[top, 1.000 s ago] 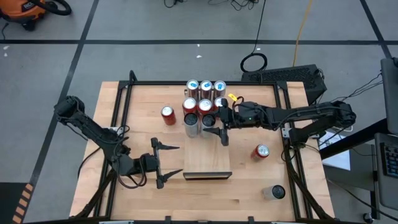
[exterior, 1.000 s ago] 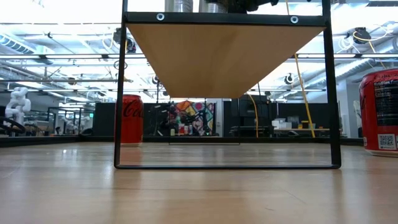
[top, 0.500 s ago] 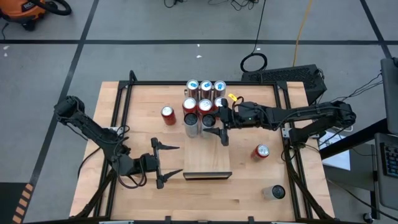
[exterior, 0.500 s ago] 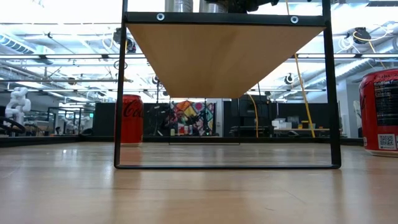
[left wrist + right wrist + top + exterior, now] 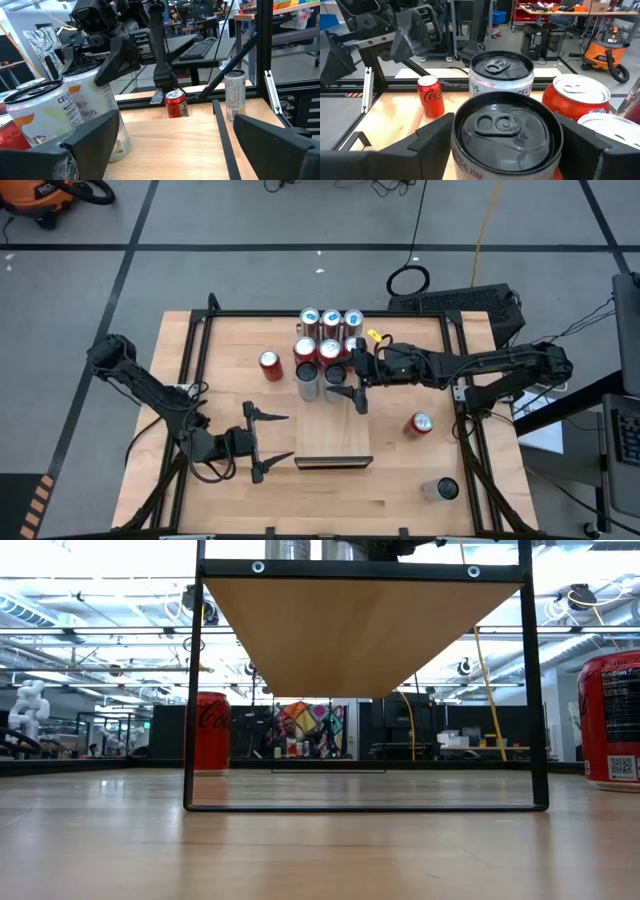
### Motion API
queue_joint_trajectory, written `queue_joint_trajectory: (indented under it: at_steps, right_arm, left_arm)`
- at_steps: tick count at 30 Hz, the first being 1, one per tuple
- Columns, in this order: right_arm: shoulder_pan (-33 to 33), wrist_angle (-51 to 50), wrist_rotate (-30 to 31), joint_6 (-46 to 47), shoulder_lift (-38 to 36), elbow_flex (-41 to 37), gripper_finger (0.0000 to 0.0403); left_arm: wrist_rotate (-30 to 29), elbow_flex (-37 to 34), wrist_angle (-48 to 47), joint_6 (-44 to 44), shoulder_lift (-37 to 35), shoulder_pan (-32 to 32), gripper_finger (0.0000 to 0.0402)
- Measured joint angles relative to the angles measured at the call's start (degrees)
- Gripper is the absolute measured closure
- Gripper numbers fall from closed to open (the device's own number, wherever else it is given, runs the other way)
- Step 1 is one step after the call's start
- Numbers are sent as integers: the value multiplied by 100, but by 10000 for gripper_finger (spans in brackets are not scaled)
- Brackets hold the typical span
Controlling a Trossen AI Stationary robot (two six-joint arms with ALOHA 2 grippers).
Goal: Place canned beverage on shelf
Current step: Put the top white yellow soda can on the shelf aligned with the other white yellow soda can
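Pale wood shelf point(image 5: 334, 430) lies bare toward its near edge, the right gripper point(image 5: 346, 378) straddling a black-topped can point(image 5: 504, 131) unclenched, the left gripper point(image 5: 268, 443) gaping empty.

"CELSIUS" on white can point(image 5: 90, 115), Coca-Cola script on red can point(image 5: 430, 95)

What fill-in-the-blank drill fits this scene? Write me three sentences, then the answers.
1. The right hand is at a can on the shelf whose lid is ___.
2. The left hand waits beside the shelf's near end with its fingers ___.
3. The number of red cans standing on the tabletop, off the shelf, is ___.

Answers: black; open; two
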Motion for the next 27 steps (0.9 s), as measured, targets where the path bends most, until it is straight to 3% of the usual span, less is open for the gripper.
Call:
queue_joint_trajectory:
  at_steps: [16, 27]
  right_arm:
    - [28, 408, 1, -4, -162, -4, 116]
    - [251, -936, 26, 4, -1369, 0, 116]
  left_arm:
    - [0, 0, 1, -2, 0, 0, 8]
    - [0, 0, -103, -48, 0, -17, 8]
